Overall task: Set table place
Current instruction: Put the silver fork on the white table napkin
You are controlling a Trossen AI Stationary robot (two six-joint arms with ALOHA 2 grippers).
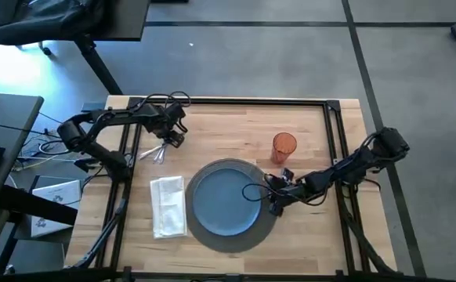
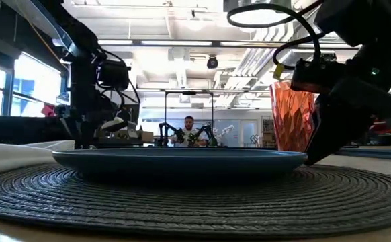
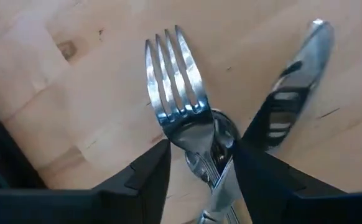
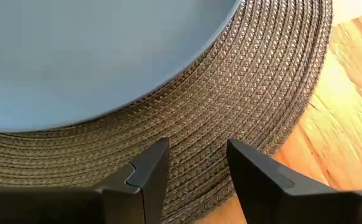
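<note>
A blue plate (image 1: 224, 197) lies on the place, a round dark grey woven mat (image 1: 236, 239), on the wooden table (image 1: 306, 243). A fork (image 3: 171, 81), a spoon (image 3: 223, 134) under it and a knife (image 3: 293, 93) lie crossed on the table at the far left. My left gripper (image 3: 201, 163) is open and low over them. Its fingers stand on either side of the fork's neck and the spoon's bowl. My right gripper (image 4: 196, 165) is open, low over the mat's right rim (image 4: 255, 112), just beside the plate (image 4: 94, 56). My left gripper's fingers (image 3: 151, 169) come from above and stand close on both sides of the fork's neck (image 3: 190, 134); I cannot tell whether they touch it. The cutlery lies flat on the table. My right gripper's fingertips (image 2: 314, 156) hang just at the mat; I cannot tell whether they touch it.
An orange faceted cup (image 1: 284, 146) stands upright behind the plate, to its right. A folded white napkin (image 1: 168, 205) lies flat left of the mat. Black frame rails (image 1: 334, 149) run along the table's edges. A grey desk (image 1: 1, 125) stands off the table's left.
</note>
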